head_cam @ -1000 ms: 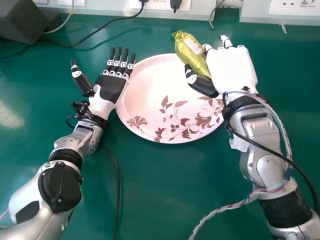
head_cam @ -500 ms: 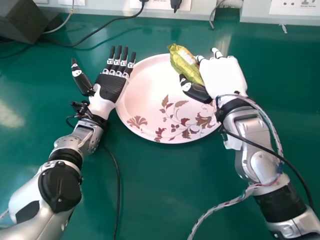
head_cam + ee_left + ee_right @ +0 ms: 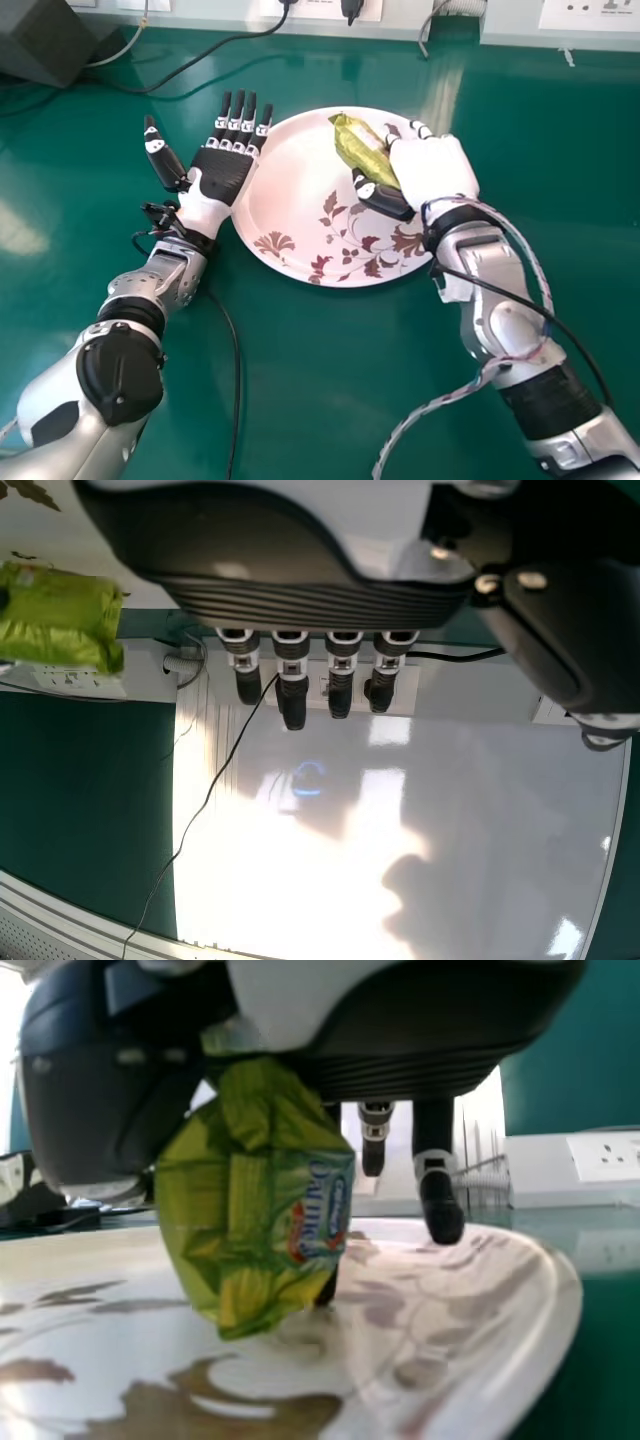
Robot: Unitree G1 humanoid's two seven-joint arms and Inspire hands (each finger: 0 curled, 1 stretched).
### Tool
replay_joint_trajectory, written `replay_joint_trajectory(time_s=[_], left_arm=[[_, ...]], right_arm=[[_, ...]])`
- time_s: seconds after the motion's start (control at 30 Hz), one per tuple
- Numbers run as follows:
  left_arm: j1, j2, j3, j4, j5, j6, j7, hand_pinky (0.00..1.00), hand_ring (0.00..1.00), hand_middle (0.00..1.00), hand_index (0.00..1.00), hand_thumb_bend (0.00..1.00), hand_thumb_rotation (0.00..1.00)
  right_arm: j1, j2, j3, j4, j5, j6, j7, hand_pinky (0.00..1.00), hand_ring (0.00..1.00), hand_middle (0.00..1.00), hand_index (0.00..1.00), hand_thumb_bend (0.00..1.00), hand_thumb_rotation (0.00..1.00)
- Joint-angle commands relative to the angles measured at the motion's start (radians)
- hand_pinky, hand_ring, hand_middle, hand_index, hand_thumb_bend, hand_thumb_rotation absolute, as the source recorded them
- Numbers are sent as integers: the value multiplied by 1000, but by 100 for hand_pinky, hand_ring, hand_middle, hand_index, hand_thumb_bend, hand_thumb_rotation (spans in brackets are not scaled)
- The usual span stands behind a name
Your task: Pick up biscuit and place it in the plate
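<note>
The fingers (image 3: 438, 1200) of the right hand (image 3: 432, 168) are partly closed. The thumb bears on one side of the biscuit (image 3: 362, 143) and the fingers on the opposite side, retaining the wrapped pack in a pinch. One finger extends past the pack, nearly straight. The biscuit is located above the plate (image 3: 285, 200), right of its centre and toward its far side. The pack is set at a slant, its far end directed away from the robot and to the left. Contact between pack and plate cannot be determined. The plate lies flat on the table (image 3: 310, 380), with a floral print on its near and right portions. The left hand (image 3: 222, 172) is located at the left side of the plate, palm up. Its fingers are straight, directed away from the robot and slightly spread; the thumb stands well apart from them. It holds nothing. A black cable (image 3: 237, 370) runs along the table between the arms. A second black cable (image 3: 205, 74) crosses behind the left hand toward the sockets (image 3: 585, 14) side of the table. A dark box (image 3: 45, 42) occupies the far left corner.
</note>
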Motion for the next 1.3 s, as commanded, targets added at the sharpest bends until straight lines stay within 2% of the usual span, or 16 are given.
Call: replay_joint_trajectory(time_s=[0.0,0.23,0.37,0.8,1.1,1.27], left_arm=[[12,-2,-6,6,6,8,-16,100,94,100,100,96,45],[14,-2,-5,7,6,7,-13,100,93,100,100,96,41],[17,-3,-8,6,7,15,-36,95,92,100,100,96,40],[18,-5,-6,7,7,24,-33,87,88,95,100,98,36],[17,-3,-4,7,5,31,-26,86,86,93,96,99,37],[17,-7,-7,5,10,17,-27,88,87,93,95,98,37]], right_arm=[[-17,11,12,21,19,3,-10,17,24,31,48,23,0],[-26,10,34,73,51,0,-31,16,23,31,48,24,0],[-34,13,45,116,75,0,-39,16,24,31,48,25,0],[-54,13,95,232,108,-9,-93,16,24,31,48,23,0],[-53,6,131,299,145,-42,-120,16,23,31,47,24,0],[-50,-1,133,317,183,-63,-105,16,23,31,48,28,0]])
